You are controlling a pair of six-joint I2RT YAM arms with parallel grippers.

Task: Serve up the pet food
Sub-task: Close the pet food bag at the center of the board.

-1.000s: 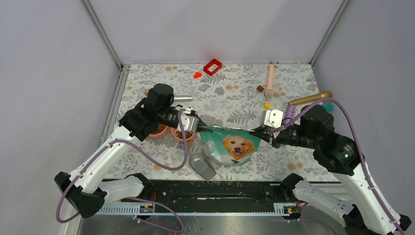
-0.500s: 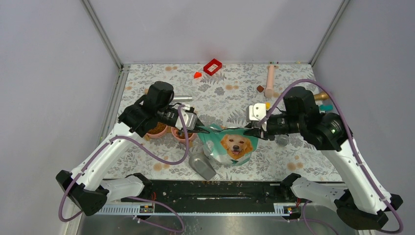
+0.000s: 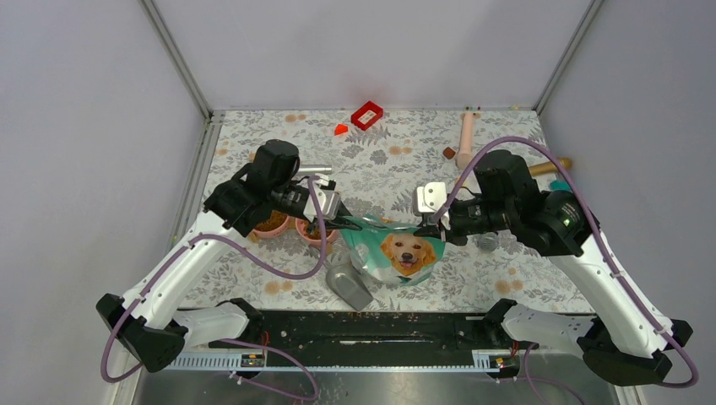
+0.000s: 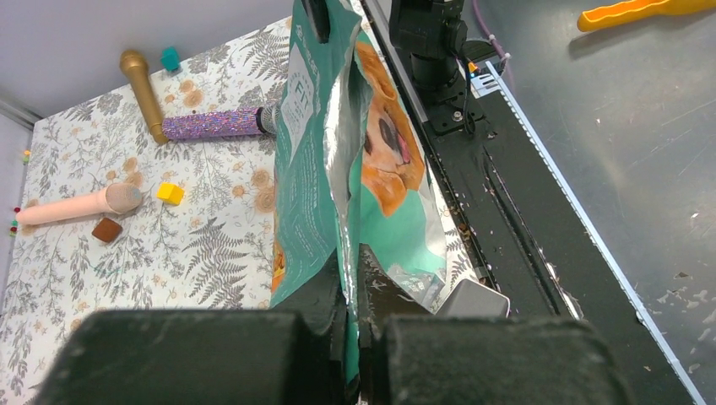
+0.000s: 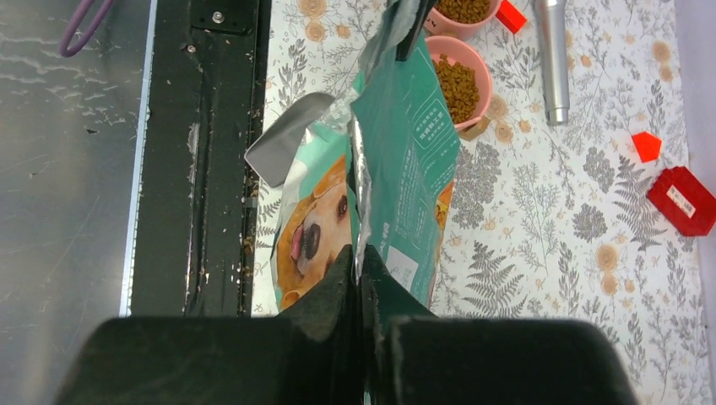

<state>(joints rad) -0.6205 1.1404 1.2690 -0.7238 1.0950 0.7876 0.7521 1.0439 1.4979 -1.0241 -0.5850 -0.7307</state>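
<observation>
Top external view shows the pouch (image 3: 397,251) hanging between the two hands, just above the tabletop (image 3: 397,160), with the dog's face turned to the near edge. The left hand (image 3: 342,224) is pressed together on the pouch's left top corner. The right hand (image 3: 431,224) is pinching the right top corner. So the pouch's top edge runs straight across, from one hand to the other.

Two pink bowls (image 3: 272,224) sit on the tabletop on the left side, right by the left hand and partly under it. From the right wrist you can see brown pet food (image 5: 458,84) already lying in them. More may be inside the pouch, but that part is hidden.

What matters most is the side – the bowls are at the left end of the pouch, not under its middle. The left hand is much nearer to them. I think the right corner must go up so the food slides left – too quick, and it could spill past the bowls.
</observation>
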